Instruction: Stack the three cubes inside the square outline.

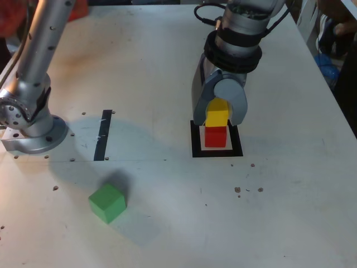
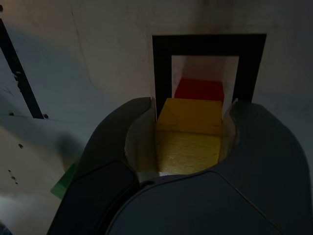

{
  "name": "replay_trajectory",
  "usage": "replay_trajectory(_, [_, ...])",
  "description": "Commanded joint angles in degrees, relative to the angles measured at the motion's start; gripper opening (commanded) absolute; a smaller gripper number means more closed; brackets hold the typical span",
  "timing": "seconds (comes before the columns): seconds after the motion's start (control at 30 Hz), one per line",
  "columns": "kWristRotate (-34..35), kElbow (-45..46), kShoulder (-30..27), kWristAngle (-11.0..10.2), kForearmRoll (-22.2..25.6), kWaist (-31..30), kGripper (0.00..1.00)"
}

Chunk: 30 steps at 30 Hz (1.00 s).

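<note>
White bench (image 1: 167, 67), scuffed. Gripper (image 1: 218, 118) w/ jaws closed on small yellow cube (image 1: 217, 115), held just above small red cube (image 1: 216, 135) inside black tape square outline (image 1: 196, 146). Small green cube (image 1: 107, 202) sits well apart, nearer the exterior view's left. Cubes prob. light, rigid; best pinched on opposite flat faces.

white table (image 1: 156, 72) | green cube (image 1: 107, 202) | square outline (image 1: 195, 146) | tape strip (image 1: 103, 135)
</note>
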<state>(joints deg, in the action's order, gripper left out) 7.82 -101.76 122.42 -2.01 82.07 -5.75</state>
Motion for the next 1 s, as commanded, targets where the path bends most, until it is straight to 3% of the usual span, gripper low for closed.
replay_trajectory(0.0, [-0.1, 0.1, 0.6, 0.1, -0.2, 0.2, 0.15])
replay_trajectory(0.27, [-0.2, 0.2, 1.2, 0.9, -0.4, 0.2, 0.17])
replay_trajectory(0.47, [-0.5, 0.0, 1.8, 1.0, -0.4, 0.2, 0.28])
replay_trajectory(0.6, [-0.8, 0.0, 2.2, 1.4, -0.3, 0.2, 0.45])
replay_trajectory(0.83, [-1.6, 0.0, 2.2, 2.3, 0.1, 0.2, 0.87])
replay_trajectory(0.97, [-1.7, -0.4, -0.9, 1.4, 2.2, 0.2, 0.98])
